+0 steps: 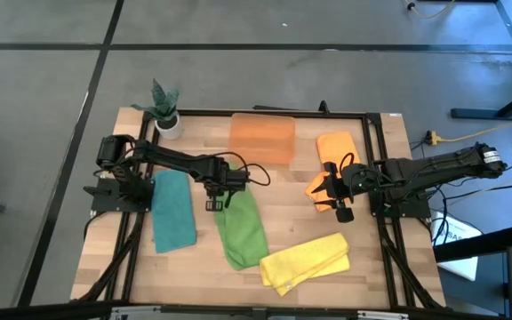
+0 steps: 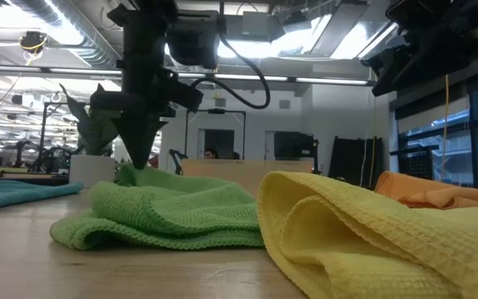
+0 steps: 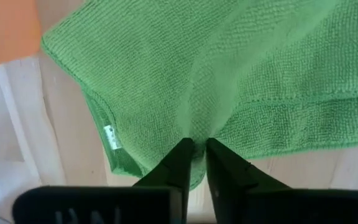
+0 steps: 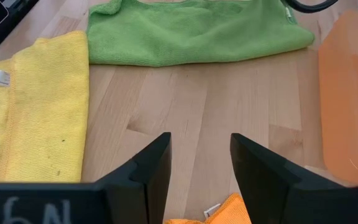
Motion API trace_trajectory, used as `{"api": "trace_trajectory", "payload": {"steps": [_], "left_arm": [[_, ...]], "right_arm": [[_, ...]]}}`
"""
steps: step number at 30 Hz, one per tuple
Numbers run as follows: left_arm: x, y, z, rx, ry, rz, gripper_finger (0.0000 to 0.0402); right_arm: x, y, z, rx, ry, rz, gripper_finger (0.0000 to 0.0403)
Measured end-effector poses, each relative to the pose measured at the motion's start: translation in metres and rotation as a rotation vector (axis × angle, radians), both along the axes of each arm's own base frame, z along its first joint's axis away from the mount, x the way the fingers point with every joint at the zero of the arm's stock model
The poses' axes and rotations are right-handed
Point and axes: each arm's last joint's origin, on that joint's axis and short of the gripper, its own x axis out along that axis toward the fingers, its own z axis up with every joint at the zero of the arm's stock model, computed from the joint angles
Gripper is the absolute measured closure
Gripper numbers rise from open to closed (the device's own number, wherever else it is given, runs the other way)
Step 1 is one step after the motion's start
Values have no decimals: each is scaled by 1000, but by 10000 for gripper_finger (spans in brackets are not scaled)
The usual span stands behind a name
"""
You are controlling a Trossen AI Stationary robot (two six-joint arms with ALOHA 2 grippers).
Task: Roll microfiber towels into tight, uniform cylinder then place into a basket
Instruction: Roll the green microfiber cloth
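Pinching the soft green microfiber towel (image 3: 229,68) near its end to begin a roll.
Left hand (image 3: 196,149) grips a raised fold, fingers nearly clenched; right hand (image 4: 199,155) waits released over the orange cloth (image 1: 336,149) (the translucent orange basket (image 1: 261,138) sits behind, on the wooden table (image 1: 283,222)).

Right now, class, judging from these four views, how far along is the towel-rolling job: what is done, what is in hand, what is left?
Done: nothing; the basket holds no rolled towel. In hand: the left gripper pinches a fold at the green towel edge, jaws nearly together. The right gripper hangs open above bare wood near the orange towel. Left: rolling and placing the green, teal towel, yellow towel and orange ones.
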Motion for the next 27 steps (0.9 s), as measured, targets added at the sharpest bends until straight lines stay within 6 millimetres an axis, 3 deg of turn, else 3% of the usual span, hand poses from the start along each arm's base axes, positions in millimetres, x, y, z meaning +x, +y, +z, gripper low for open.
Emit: {"api": "trace_trajectory", "payload": {"steps": [8,12,17,27], "left_arm": [[1,0,1,-1,-21,65,338],[8,-11,11,-12,-71,69,341],[16,-37,18,-115,-141,88,337],[22,-113,23,-293,-324,-118,340]], "right_arm": [[0,0,0,0,0,0,237],[0,0,0,0,0,0,237],[0,0,0,0,0,0,237],[0,0,0,0,-1,0,237]]}}
